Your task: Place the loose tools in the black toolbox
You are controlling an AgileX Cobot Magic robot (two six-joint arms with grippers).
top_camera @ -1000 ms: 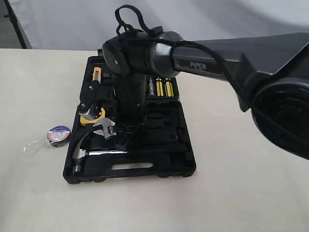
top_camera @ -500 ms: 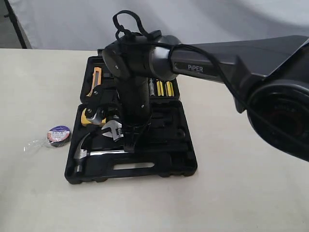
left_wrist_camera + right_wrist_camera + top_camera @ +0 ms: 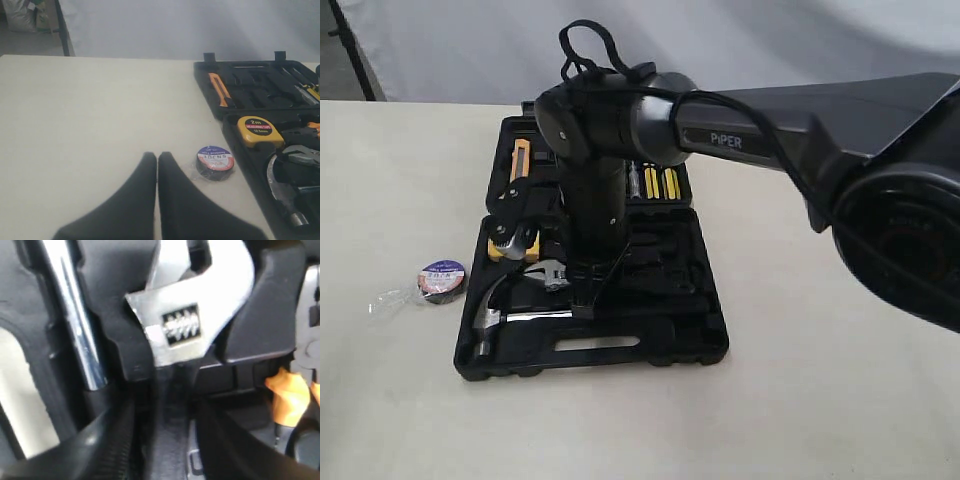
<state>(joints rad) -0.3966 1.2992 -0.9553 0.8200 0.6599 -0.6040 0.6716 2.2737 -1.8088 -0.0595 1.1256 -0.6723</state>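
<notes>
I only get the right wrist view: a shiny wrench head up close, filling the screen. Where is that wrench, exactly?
Observer: The wrench is in the open black toolbox, beside a hammer.
Visitor: Anything left outside the box?
Observer: Yes, a small tape roll lies on the table, left of the toolbox in the exterior view.
Visitor: What about the other claw?
Observer: The left claw is shut and empty, above bare table near that roll.
</notes>
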